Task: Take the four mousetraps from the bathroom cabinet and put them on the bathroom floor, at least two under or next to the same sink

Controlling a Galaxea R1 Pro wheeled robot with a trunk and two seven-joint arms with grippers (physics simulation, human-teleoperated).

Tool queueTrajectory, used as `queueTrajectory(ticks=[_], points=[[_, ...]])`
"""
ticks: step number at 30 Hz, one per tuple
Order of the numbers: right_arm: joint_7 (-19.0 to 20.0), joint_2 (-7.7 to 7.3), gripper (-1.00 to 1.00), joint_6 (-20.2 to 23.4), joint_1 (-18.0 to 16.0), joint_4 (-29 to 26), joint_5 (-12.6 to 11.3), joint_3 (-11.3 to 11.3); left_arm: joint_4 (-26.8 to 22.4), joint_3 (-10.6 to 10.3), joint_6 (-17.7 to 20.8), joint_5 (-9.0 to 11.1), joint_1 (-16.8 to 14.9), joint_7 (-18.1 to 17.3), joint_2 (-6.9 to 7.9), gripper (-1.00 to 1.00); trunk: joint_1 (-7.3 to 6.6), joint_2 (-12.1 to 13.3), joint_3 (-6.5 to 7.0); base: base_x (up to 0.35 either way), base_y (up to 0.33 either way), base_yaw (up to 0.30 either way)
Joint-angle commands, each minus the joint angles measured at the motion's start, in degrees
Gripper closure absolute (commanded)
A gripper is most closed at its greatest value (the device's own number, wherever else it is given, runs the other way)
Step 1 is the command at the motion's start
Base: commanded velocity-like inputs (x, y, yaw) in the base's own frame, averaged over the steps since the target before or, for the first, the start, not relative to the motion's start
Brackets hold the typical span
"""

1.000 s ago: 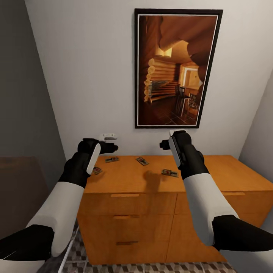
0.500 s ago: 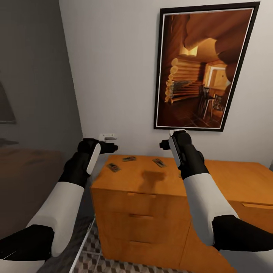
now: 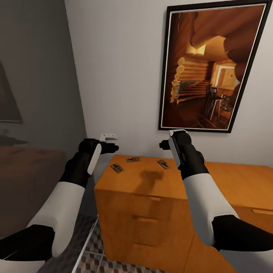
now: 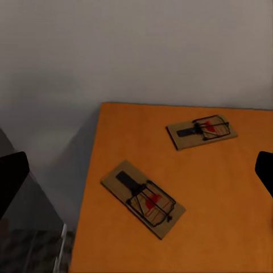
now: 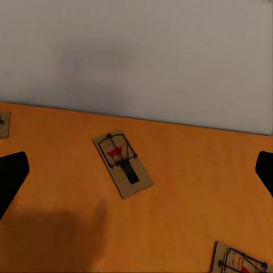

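Heads up, you're parked in front of the cabinet [image 3: 151, 197] with both arms raised above its top, and nothing's been picked up yet. Three mousetraps show on the top in the head view: one by the left edge, about midway back, one further back toward the wall [image 3: 132, 159], and one just beside your right arm [image 3: 163, 163]. The fourth I'd guess is behind that forearm, since the right wrist view catches one trap in the middle [image 5: 122, 162] and the corner of another at the edge [image 5: 239, 260].

Left gripper [image 3: 109, 142] and right gripper [image 3: 167, 141] are both spread wide open and empty; in the wrist views you only see the dark fingertips [image 4: 11, 185] way out at the frame edges.

What could bite you here:
- These traps are thin and lie flat on the wood. Come down too steep and you'll probably jam the fingers into the top or just skid the trap along.
- The leftmost trap sits close to the left edge. Nudge it sideways and it could slide off toward the tiled floor [image 3: 91, 258] below.
- Your right forearm hides one trap from the head view, so you might sweep it by accident.
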Motion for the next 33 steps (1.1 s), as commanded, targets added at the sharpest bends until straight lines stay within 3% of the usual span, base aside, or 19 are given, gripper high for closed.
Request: queueTrajectory(ticks=[1, 17, 33], points=[[0.2, 0.01, -1.00, 0.3, 0.0, 0.1, 0.5, 0.0, 0.1, -0.1, 0.2, 0.5, 0.0, 0.5, -0.01, -1.00, 0.02, 0.0, -0.07, 0.206, 0.000, 0.011], [0.3, 0.01, -1.00, 0.3, 0.0, 1.3, 0.4, -0.2, 0.5, -0.3, 0.1, 0.7, 0.0, 0.3, -0.29, -1.00, 0.02, 0.0, -0.07, 0.153, 0.000, 0.003], [0.9, 0.01, -1.00, 0.3, 0.0, 9.1, -0.9, -0.8, 0.5, -0.4, 0.2, 1.1, 0.0, 0.2, -0.54, -1.00, 0.02, 0.0, -0.07, 0.009, 0.000, 0.000]])
